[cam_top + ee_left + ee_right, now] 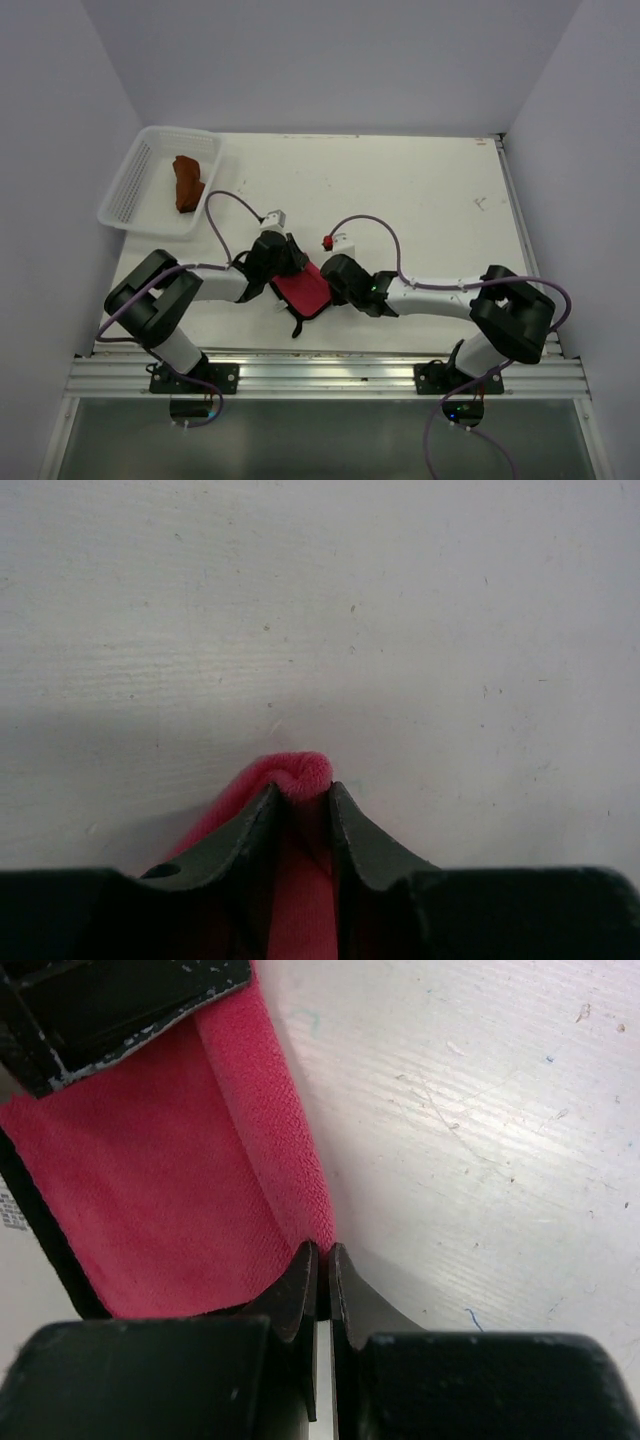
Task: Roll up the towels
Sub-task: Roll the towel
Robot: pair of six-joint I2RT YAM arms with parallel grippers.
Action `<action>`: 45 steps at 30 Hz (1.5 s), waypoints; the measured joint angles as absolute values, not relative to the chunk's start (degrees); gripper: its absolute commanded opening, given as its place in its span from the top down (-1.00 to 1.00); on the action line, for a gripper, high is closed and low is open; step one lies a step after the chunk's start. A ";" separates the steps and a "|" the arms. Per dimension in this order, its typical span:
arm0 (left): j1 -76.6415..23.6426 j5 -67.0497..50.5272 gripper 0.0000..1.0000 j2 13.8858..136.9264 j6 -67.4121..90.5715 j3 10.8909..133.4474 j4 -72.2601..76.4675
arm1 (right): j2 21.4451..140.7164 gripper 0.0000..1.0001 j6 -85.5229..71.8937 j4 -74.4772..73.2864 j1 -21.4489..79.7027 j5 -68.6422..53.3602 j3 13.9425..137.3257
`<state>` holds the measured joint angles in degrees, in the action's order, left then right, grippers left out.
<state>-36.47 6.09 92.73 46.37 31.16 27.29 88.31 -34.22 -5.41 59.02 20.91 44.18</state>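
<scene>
- The basket [128, 190] sits at the far left corner of the counter [420, 200].
- The far towel [187, 182] lies inside the basket, toward its right wall.
- The near towel [305, 290] lies on the counter close to the front edge, between the two arms and well apart from the basket.
- The left tool [303, 798] is at this towel's far left side, with a fold of it between the fingers.
- The right tool [322, 1255] is at its right side, tips meeting the towel's edge.
</scene>
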 measured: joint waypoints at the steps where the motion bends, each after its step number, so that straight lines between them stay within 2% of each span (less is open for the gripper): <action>1: -36.47 6.04 0.35 92.33 46.09 31.53 26.13 | 88.31 1.00 -33.69 -5.48 59.68 21.74 44.18; 14: -34.52 6.96 0.18 87.66 43.27 40.49 9.26 | 88.53 1.00 -30.85 -8.60 69.19 32.64 44.18; 27: -34.52 -0.99 -0.04 84.75 43.97 46.41 -1.85 | 90.00 1.00 -31.07 -9.23 70.13 35.18 44.80; 38: -36.93 -2.48 -0.08 86.91 44.40 47.05 -5.52 | 90.00 1.00 -31.05 -8.62 71.00 36.91 44.77; 45: -38.04 -2.42 -0.08 88.82 44.38 47.46 -5.80 | 91.61 1.00 -30.81 -9.39 75.05 42.74 45.32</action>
<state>-38.04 -2.42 88.82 44.38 47.46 -5.80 91.61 -30.81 -9.39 75.05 42.74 45.32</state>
